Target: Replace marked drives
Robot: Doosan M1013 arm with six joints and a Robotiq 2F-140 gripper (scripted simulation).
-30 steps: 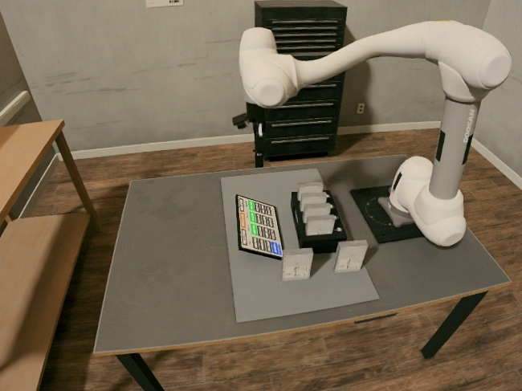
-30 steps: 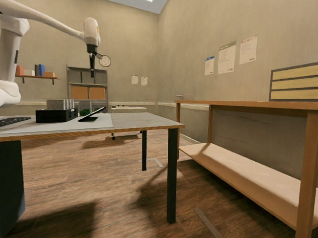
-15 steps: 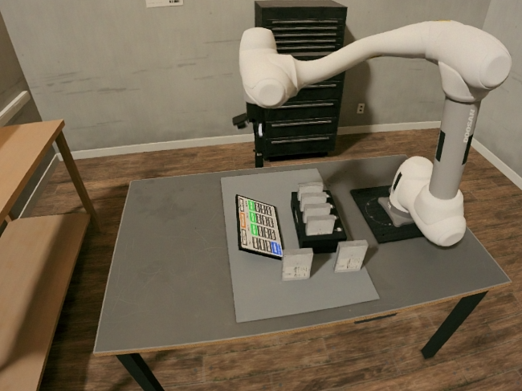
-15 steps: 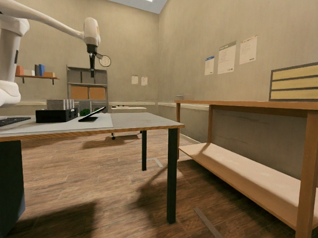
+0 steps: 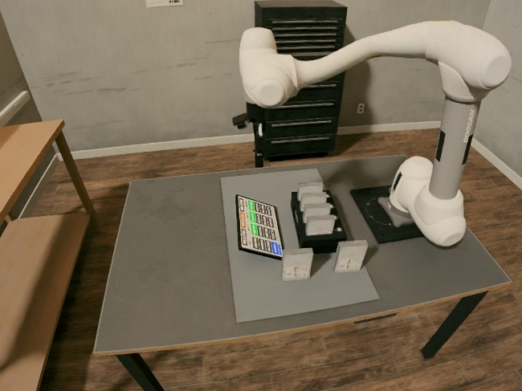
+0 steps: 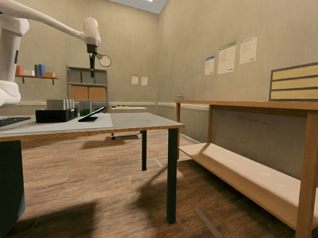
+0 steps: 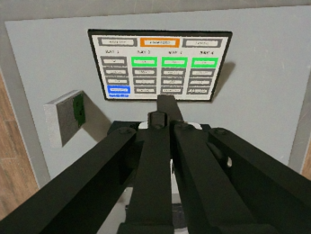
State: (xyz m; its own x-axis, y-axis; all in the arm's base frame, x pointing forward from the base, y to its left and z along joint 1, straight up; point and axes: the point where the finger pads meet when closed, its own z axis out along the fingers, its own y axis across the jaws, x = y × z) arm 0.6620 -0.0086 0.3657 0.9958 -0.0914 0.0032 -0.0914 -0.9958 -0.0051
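- The gripper point(image 5: 258, 158) point(image 6: 92, 74) point(image 7: 164, 108) had its fingers pressed together, with nothing between them, and pointed down, well above the bench.
- The white arm point(image 5: 360, 54) point(image 6: 45, 16) reached out from its base on a black plate point(image 5: 369, 234), its elbow raised high.
- In the wrist view, the tilted screen point(image 5: 240, 247) point(image 6: 92, 114) point(image 7: 157, 67) lay beyond the fingertips. One column had a blue box at its bottom; the other three had green boxes at their tops, and an orange box sat in the middle of the top row. The small lettering was too blurred to read with certainty.
- The black dock point(image 5: 322, 245) point(image 6: 53, 116) stood on the mat beside the screen, between it and the arm's base.
- Four drives point(image 5: 320, 225) point(image 6: 59, 104) stood upright in the dock, in a row and apart from one another.
- One spare drive point(image 5: 297, 264) point(image 7: 65, 118) stood upright on the mat, near the screen's blue-marked end.
- The other spare drive point(image 5: 350, 256) also stood upright on the mat, near the dock's end and on the side towards the arm's base.
- The grey mat point(image 5: 270, 302) point(image 6: 103, 122) point(image 7: 265, 121) lay on the bench point(image 5: 173, 278) point(image 6: 143, 119) under the dock, the screen and both spares.
- Behind the bench rose a dark drawer cabinet point(image 5: 300, 132), close to the wall.
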